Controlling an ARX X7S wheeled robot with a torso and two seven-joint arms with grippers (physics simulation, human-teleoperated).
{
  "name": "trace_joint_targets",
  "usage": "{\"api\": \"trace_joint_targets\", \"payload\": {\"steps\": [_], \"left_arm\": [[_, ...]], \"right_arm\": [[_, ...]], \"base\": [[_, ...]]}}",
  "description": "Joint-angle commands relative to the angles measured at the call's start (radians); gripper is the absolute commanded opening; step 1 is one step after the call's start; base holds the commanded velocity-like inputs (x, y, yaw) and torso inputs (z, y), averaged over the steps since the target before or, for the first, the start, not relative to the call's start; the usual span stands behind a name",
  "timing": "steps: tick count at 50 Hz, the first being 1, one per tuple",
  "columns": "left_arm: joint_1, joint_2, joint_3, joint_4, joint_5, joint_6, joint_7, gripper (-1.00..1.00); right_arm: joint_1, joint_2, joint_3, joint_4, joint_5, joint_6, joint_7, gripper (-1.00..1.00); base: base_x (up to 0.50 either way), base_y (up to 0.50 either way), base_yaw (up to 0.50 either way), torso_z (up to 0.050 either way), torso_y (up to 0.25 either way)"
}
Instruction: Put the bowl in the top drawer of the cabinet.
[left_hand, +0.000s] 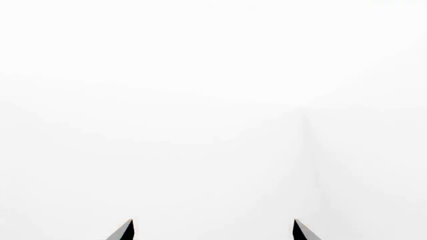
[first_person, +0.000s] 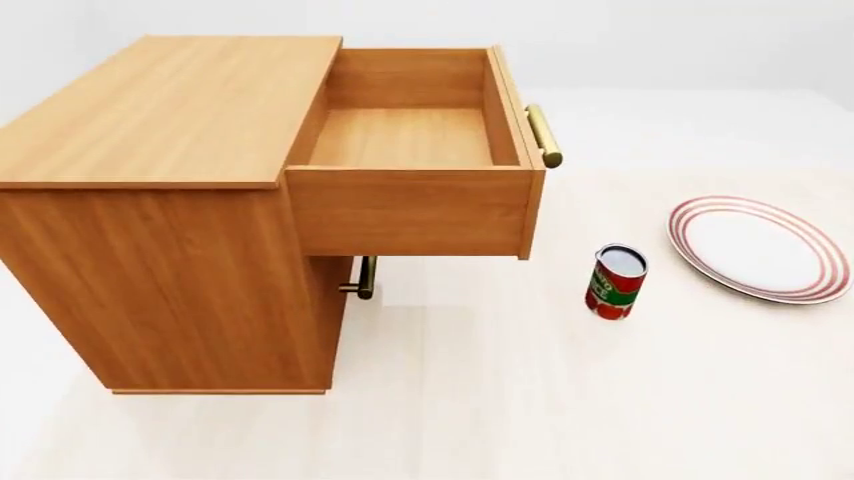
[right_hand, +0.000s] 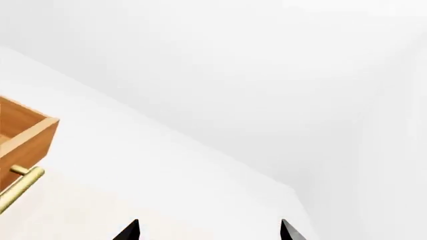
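While the top drawer (first_person: 414, 135) stands open, right hand (right_hand: 210, 231) stays away from it, out of the head view.

My left gripper (left_hand: 213, 231): fingertips spread wide apart, nothing between them.
My right gripper (right_hand: 210, 231): fingertips likewise parted, holding nothing.
My arms: neither one shows in the head view.

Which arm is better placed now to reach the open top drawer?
Probably right: the right gripper has the top drawer and its brass handle in its camera's view; the left gripper faces only blank white.
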Motion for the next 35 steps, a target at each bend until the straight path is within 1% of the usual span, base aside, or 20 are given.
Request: {"api": "trace_joint_targets", "payload": {"steps": [1,5,9,12,18,25,31,35], "left_arm": [[-0.028,-0.004,-0.020,0.001,-0.047,-0.019,-0.036,1.00],[-0.022,-0.003,-0.009,-0.004,-0.023,-0.003,-0.015,1.00],[-0.024,-0.003,-0.005,-0.007,-0.021,-0.002,-0.013,1.00],[-0.012,0.000,0.004,-0.011,-0.001,0.012,0.001,1.00],[0.005,0.008,0.016,-0.013,0.018,0.027,0.010,1.00],[0.024,0.016,0.029,-0.017,0.035,0.044,0.025,1.00],[0.050,0.026,0.038,-0.023,0.058,0.067,0.036,1.00],[0.054,0.027,0.043,-0.024,0.064,0.071,0.038,1.00]], "right_arm": [[0.111,0.158,-0.299,-0.181,-0.215,0.130,-0.399,1.00],[0.109,0.220,-0.435,-0.264,-0.375,0.129,-0.557,1.00],[0.107,0.278,-0.567,-0.304,-0.586,0.109,-0.748,1.00],[0.099,0.304,-0.615,-0.308,-0.662,0.095,-0.820,1.00],[0.061,0.349,-0.663,-0.345,-0.689,0.090,-0.884,1.00],[-0.073,0.409,-0.594,-0.400,-0.570,0.111,-0.781,1.00],[-0.246,0.431,-0.471,-0.396,-0.338,0.081,-0.546,1.00],[-0.319,0.436,-0.438,-0.392,-0.237,0.069,-0.453,1.00]], "base": [[0.00,0.00,0.00,0.000,0.000],[0.00,0.00,0.00,0.000,0.000],[0.00,0.00,0.00,0.000,0.000],[0.00,0.00,0.00,0.000,0.000],[0.00,0.00,0.00,0.000,0.000],[0.00,0.00,0.00,0.000,0.000],[0.00,0.00,0.00,0.000,0.000],[0.00,0.00,0.00,0.000,0.000]]}}
